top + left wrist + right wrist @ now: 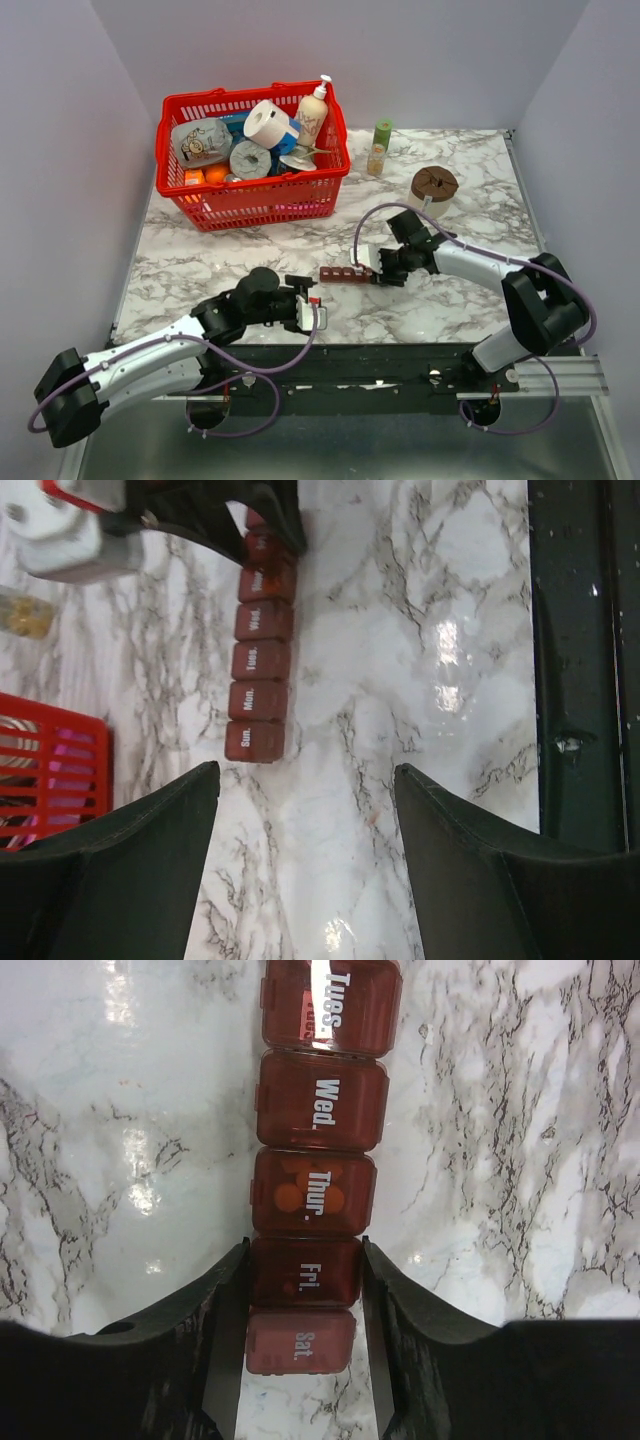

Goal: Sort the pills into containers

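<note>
Across the marble table (190, 270), the red basket (255, 195) sits at the far left. Nearer the bases, I see the left gripper (307, 775) spread wide above bare marble, just short of the Sun. end of the containers (262, 660). My right gripper (305, 1260) pinches that strip at its Fri. compartment. Orange pills (300, 1192) show through the Thur. lid.

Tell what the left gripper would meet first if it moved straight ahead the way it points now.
Probably the Sun. end of the pill organizer, which lies just ahead, slightly off the centre line of the open left gripper. Its height is unclear, so it might pass over.
</note>
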